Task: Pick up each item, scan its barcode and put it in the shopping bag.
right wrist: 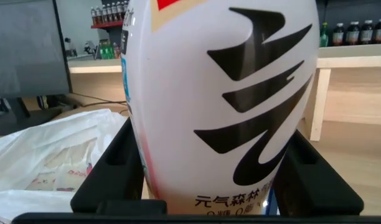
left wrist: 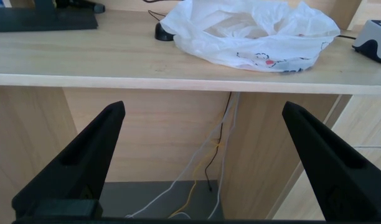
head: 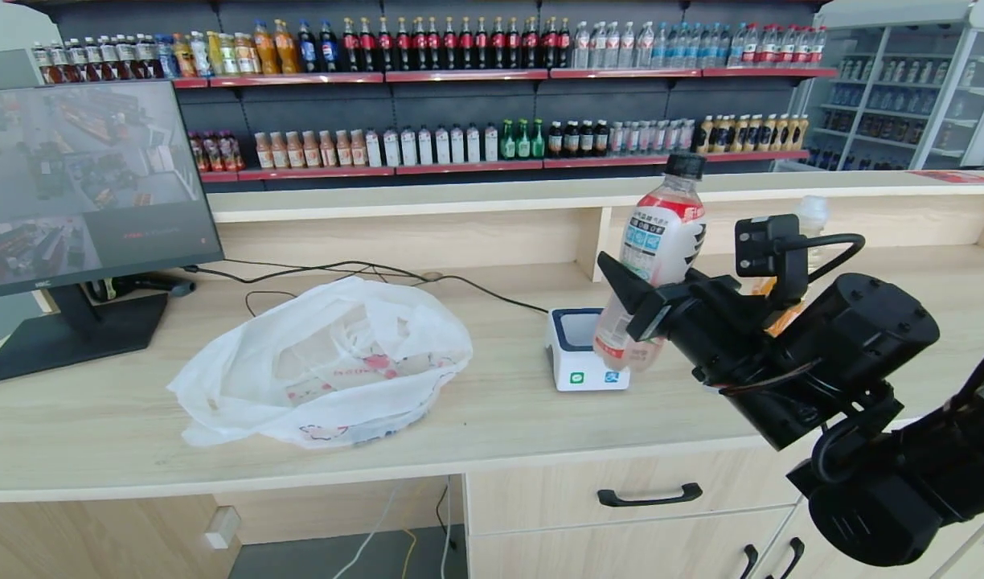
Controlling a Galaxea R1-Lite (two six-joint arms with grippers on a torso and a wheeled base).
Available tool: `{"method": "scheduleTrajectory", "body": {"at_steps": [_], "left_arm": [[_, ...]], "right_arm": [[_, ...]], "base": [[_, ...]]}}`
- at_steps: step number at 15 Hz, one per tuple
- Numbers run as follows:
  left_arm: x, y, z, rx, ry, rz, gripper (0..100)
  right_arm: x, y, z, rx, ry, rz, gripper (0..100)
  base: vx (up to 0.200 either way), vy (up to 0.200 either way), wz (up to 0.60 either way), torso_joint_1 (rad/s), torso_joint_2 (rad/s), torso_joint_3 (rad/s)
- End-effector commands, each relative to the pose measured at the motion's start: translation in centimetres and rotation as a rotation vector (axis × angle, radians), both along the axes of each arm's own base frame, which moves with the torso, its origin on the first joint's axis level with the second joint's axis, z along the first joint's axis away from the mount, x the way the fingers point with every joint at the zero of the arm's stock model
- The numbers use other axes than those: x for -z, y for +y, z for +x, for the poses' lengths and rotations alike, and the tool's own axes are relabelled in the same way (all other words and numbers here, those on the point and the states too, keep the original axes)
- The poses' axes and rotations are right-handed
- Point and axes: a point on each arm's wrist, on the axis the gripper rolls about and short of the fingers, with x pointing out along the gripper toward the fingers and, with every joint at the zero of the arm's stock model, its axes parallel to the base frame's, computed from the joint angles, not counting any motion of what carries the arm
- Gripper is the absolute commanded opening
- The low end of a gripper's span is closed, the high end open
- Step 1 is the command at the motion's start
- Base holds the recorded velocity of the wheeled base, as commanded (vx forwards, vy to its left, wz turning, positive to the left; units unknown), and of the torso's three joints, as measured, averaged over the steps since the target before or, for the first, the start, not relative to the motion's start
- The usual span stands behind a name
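My right gripper (head: 649, 310) is shut on a clear drink bottle (head: 657, 257) with a black cap and a red, white and blue label. It holds the bottle nearly upright just above and to the right of the small white barcode scanner (head: 580, 350). Seen from the right wrist, the bottle (right wrist: 221, 99) sits between the two black fingers (right wrist: 109, 171). The white plastic shopping bag (head: 327, 362) lies open on the counter left of the scanner, with packaged goods inside. My left gripper (left wrist: 203, 168) hangs open below the counter edge, in front of the bag (left wrist: 253, 31).
A monitor (head: 82, 185) on a black stand sits at the counter's left, with cables (head: 339, 269) running behind the bag. Another bottle (head: 809, 221) stands behind my right arm. Drawers with black handles (head: 649, 497) are under the counter. Shelves of drinks line the back wall.
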Motion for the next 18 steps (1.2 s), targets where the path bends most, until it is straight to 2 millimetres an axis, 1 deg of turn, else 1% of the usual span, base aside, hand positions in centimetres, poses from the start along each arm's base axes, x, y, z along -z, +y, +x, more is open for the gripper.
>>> {"method": "scheduleTrajectory", "body": {"at_steps": [1,8,12,16,18], "left_arm": [[0.0,0.0,0.0,0.0,-0.001,0.0,100],[0.0,0.0,0.0,0.0,-0.001,0.0,100],[0.0,0.0,0.0,0.0,-0.001,0.0,100],[0.0,0.0,0.0,0.0,-0.001,0.0,100],[0.0,0.0,0.0,0.0,-0.001,0.0,100]], "right_arm": [[-0.06,-0.07,-0.07,-0.001,-0.002,0.001,0],[0.0,-0.02,-0.01,-0.004,-0.005,-0.009,0],[-0.33,-0.09,-0.14,0.001,-0.025,-0.025,0],[-0.17,0.07,-0.08,-0.038,-0.035,-0.051,0],[0.14,0.72,-0.11,-0.113,-0.034,-0.061,0]], "base": [[0.0,0.2,0.0,0.002,0.0,-0.002],[0.0,0.2,0.0,0.002,0.0,0.001],[0.0,0.2,0.0,0.0,0.0,0.005],[0.0,0.0,0.0,0.0,0.0,0.0],[0.0,0.0,0.0,0.0,0.0,0.0]]}}
